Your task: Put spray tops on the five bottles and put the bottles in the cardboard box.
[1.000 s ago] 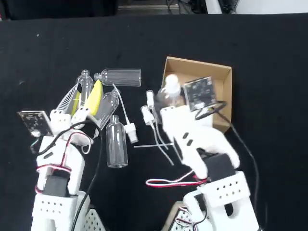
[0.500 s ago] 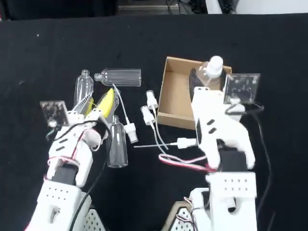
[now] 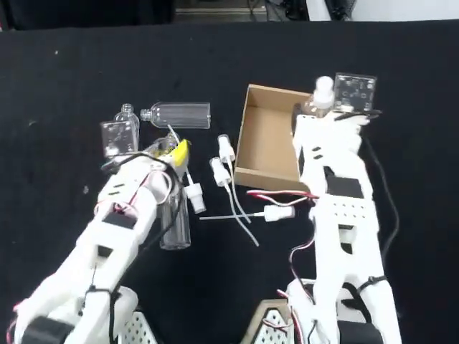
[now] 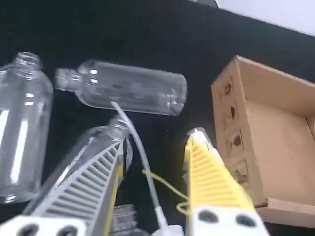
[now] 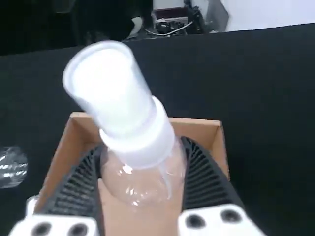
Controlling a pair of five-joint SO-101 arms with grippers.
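Observation:
My right gripper (image 5: 142, 150) is shut on a clear bottle (image 5: 135, 182) fitted with a white spray top (image 5: 108, 91). It holds the bottle upright over the far right corner of the cardboard box (image 3: 267, 143), top (image 3: 323, 92) upward. My left gripper (image 4: 157, 140) is open above a cluster of clear uncapped bottles; the neck of one bottle (image 4: 81, 155) and a thin spray tube (image 4: 140, 157) lie between its grey and yellow fingers. One bottle (image 3: 179, 115) lies on its side beyond my left gripper (image 3: 171, 154), and another (image 3: 174, 215) nearer the arm's base.
Loose white spray tops with tubes (image 3: 219, 172) lie on the black table between the bottles and the box: (image 3: 226, 149),, (image 3: 193, 197), and one (image 3: 278, 212) in front of the box. A further bottle (image 4: 19, 123) lies beside the left gripper. The box (image 4: 275, 137) is open-topped.
The right arm swung from above the loose spray tops to the box's far right corner with the capped bottle. The left arm moved right and down over the bottle cluster.

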